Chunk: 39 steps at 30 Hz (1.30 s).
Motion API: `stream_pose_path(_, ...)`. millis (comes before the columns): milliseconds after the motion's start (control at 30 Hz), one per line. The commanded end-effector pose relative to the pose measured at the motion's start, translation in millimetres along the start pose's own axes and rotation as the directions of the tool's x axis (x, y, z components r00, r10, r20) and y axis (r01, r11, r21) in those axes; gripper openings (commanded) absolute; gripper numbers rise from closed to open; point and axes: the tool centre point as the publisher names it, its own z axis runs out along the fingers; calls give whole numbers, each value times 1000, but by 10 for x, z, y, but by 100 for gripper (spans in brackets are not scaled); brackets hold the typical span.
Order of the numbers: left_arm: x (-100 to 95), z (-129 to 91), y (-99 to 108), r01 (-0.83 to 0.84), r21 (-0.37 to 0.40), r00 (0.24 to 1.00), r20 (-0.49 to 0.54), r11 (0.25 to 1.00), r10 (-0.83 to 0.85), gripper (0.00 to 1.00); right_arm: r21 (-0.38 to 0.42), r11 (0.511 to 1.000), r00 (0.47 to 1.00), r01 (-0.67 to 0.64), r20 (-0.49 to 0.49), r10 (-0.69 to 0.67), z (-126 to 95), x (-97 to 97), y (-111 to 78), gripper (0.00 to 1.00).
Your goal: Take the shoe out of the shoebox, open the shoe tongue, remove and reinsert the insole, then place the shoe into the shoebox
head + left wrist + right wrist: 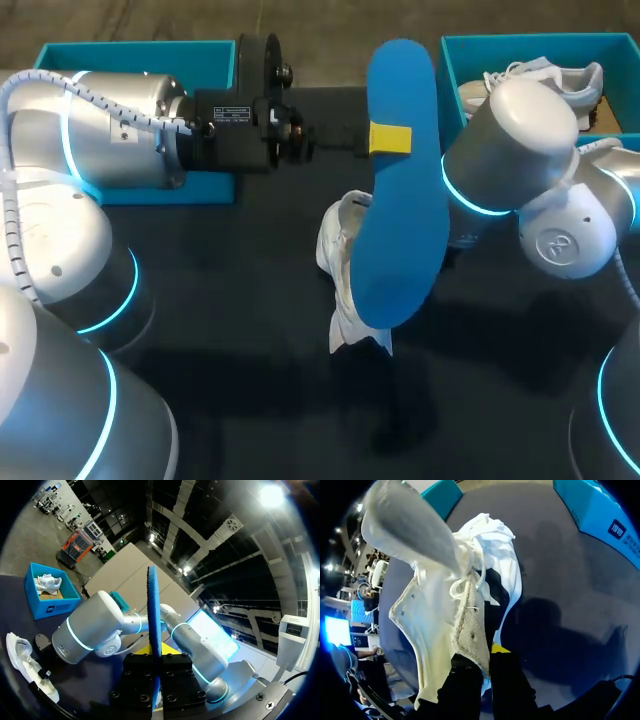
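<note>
Pinching the flat, oval blue insole (400, 200), the left gripper (388, 139) holds it over the table's (240, 300) centre. The right gripper (487, 657) is clamped on the fuzzy lining of the soft white shoe (338, 250) beneath. A teal shoebox (520, 42) sits at two o'clock.

The left hand (388, 138) holds a blue insole (400, 220) above a white shoe (338, 262) on the dark counter (240, 300). Behind sit a left shoebox (130, 52) and a right shoebox (530, 41) containing another shoe (565, 80).
</note>
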Motion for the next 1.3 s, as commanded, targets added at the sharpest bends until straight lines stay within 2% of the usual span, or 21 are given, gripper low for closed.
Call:
stream_pose_path(33,0,-1,14,0,3,1000,0,1000,0,0,-11,1000,1000,-4,10,4,-27,72,-27,0)
stream_pose_path(400,0,-1,14,0,3,1000,0,1000,0,0,75,997,999,-23,39,20,142,171,-64,0)
stream_pose_path(533,0,-1,14,0,3,1000,0,1000,0,0,70,997,998,-45,37,42,136,165,-78,0)
stream_pose_path(567,0,-1,14,0,3,1000,0,1000,0,0,68,996,998,-51,40,48,126,161,-80,11)
stream_pose_path(600,0,-1,14,0,3,1000,0,1000,0,0,64,996,998,-61,30,59,102,165,-81,97)
stream_pose_path(633,0,-1,14,0,3,1000,0,1000,0,0,57,996,997,-71,31,69,73,170,-87,100)
stream_pose_path(767,0,-1,14,0,3,1000,0,1000,0,0,55,995,996,-84,8,83,-17,203,-110,100)
stream_pose_path(933,0,-1,14,0,3,1000,0,1000,0,0,32,996,994,-84,-69,86,-185,260,-102,100)
stream_pose_path(1167,0,-1,14,0,3,1000,0,1000,0,0,-36,996,964,-80,-257,68,-416,301,-27,100)
stream_pose_path(1300,0,-1,14,0,3,1000,0,1000,0,0,-36,996,964,-80,-257,68,-416,301,-27,100)
